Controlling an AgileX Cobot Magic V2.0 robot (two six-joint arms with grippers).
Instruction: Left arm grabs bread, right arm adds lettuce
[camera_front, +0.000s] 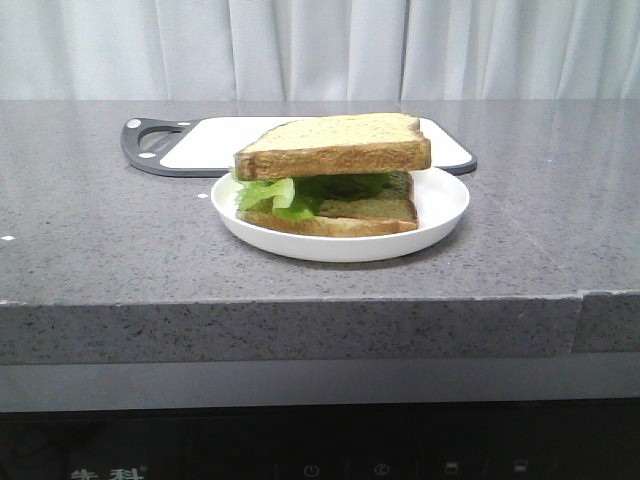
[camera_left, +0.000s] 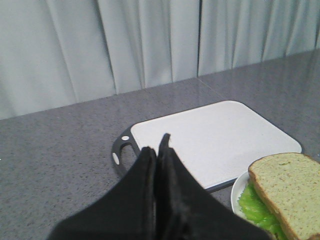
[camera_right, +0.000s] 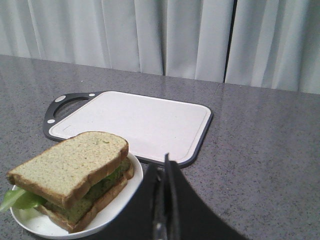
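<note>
**Sandwich stacked on plate, both arms off it**

I see the grey desk (camera_front: 100, 250) carrying a white cutting board (camera_front: 215, 140) with a black rim, and a white plate (camera_front: 445, 205) just in front of it. On the plate: bottom slice (camera_front: 365, 215), lettuce (camera_front: 270, 193) sticking out toward my left side, bread (camera_front: 335, 145) resting on top. Left arm fingers (camera_left: 149, 165) clenched, holding nothing, above the desk beside the board. Right arm fingers (camera_right: 170, 175) clenched too, empty, near the plate.
</note>
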